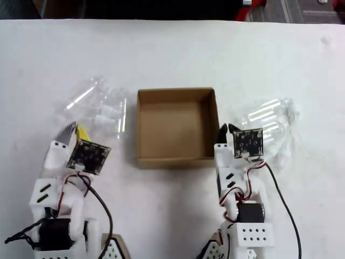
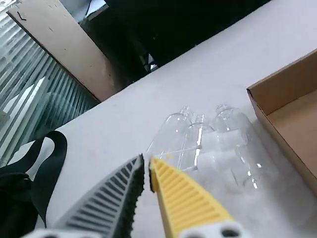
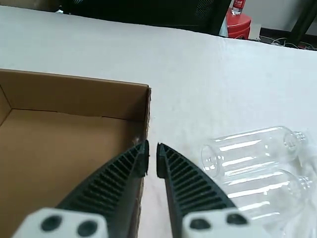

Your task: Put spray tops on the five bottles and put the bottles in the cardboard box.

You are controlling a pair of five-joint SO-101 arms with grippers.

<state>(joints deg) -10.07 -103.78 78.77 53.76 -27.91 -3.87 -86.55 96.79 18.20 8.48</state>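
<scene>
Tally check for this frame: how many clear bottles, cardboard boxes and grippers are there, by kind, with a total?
Clear bottles: 5 (left bottles 3, right bottles 2)
Cardboard box: 1
Grippers: 2 (left gripper, right gripper)
Total: 8

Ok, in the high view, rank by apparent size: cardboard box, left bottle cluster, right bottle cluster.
Largest: cardboard box.
Then left bottle cluster and right bottle cluster: roughly alike, outlines of clear plastic too faint to rank.
</scene>
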